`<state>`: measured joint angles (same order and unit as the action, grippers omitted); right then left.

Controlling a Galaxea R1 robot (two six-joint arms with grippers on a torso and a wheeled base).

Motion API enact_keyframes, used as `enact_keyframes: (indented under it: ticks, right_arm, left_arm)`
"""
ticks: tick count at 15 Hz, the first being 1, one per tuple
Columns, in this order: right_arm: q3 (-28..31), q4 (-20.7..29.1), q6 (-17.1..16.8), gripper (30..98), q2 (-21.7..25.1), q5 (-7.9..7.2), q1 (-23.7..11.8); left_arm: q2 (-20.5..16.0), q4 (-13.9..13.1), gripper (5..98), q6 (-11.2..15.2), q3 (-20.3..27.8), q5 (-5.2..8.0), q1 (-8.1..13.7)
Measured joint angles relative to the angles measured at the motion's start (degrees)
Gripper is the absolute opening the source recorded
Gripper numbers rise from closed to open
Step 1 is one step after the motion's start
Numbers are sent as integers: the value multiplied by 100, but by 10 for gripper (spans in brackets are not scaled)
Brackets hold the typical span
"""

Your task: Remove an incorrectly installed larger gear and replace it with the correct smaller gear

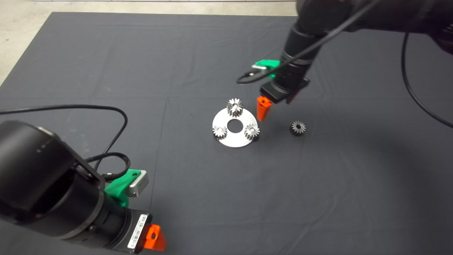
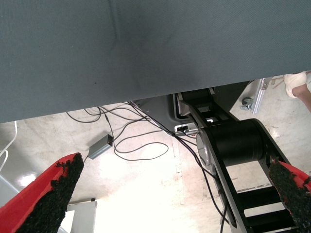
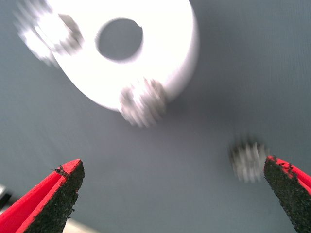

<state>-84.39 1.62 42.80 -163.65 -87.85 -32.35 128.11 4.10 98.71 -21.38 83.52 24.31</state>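
- The larger gear (image 1: pixel 234 107) stands on the far rim of the round plate (image 1: pixel 233 139), with two small gears (image 1: pixel 219 131) seated beside it.
- The smaller gear (image 1: pixel 298 128) lies loose on the tabletop (image 1: pixel 106 71), right of the plate.
- The right gripper (image 1: pixel 274 109), fingers apart and empty, hovers between them; a skewed descent could nudge the plate or knock a seated gear.
- The left gripper (image 2: pixel 165 194) waits, spread open, near the mat's edge.
- Bare mat surrounds the plate.

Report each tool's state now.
Left tool: open, empty, parked at the mat's near edge.
Right tool: open, empty, above the mat beside the plate.
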Motion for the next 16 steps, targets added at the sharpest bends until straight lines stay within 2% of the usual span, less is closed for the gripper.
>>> enact_keyframes:
  ticks: [1,3,7,11,16]
  right_arm:
    - [-126,-115,-91,976,-266,36,5]
    - [-179,-192,-193,976,-507,98,11]
    - [-391,-421,-249,976,-450,-7,13]
    - [-384,-527,-271,976,-595,44,16]
    - [-389,-877,-271,976,-590,17,102]
  left_arm:
    - [-2,0,982,2,0,0,-2]
    - [-13,-2,982,5,0,7,-2]
    - [4,1,982,5,0,-1,-2]
    - [2,0,982,5,0,2,-2]
    - [0,0,982,5,0,2,-2]
